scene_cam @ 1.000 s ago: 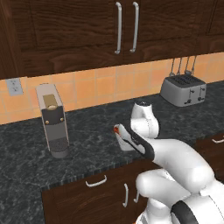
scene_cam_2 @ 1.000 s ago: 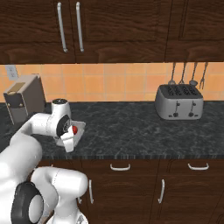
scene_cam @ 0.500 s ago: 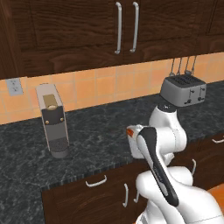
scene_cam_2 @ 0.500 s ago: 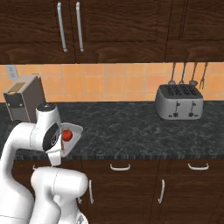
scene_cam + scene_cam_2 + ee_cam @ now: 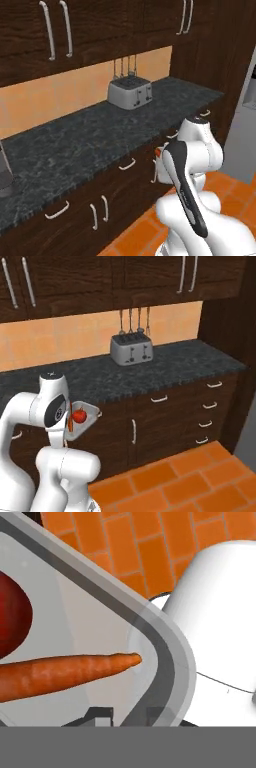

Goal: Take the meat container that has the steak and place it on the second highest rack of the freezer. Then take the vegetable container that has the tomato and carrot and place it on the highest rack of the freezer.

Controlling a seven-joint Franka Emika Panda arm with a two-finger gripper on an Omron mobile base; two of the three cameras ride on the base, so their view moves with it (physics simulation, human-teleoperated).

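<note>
The hand (image 5: 127,714) is clamping the rim of the vegetable container (image 5: 165,647), a clear grey-edged tray, its two dark tips sitting close together at the tray's edge in the hand view. The tray is being carried in the air in front of the dark lower cabinets (image 5: 165,421), off the table (image 5: 150,368) and above the orange tiled floor (image 5: 200,476). In the right base view the tray (image 5: 89,408) is hanging just beside the arm's wrist, tilted, with one corner pointing toward the cabinets.

Inside it the tomato (image 5: 79,415) is lying against the carrot (image 5: 70,423). From the right base view the carrot's long axis is running nearly upright along the tray's near side. In the hand view the carrot (image 5: 60,672) is stretching across the tray floor, its thin tip pointing at the rounded corner closest to the hand, and the tomato (image 5: 12,619) is sitting just beside it, toward the tray's middle.

In the left base view a small orange-red bit of the load (image 5: 158,151) is peeking out by the wrist. The freezer (image 5: 245,135) is standing at the far right of that view, well apart from the tray. A silver toaster (image 5: 131,349) is resting on the table below hanging utensils (image 5: 134,321)
</note>
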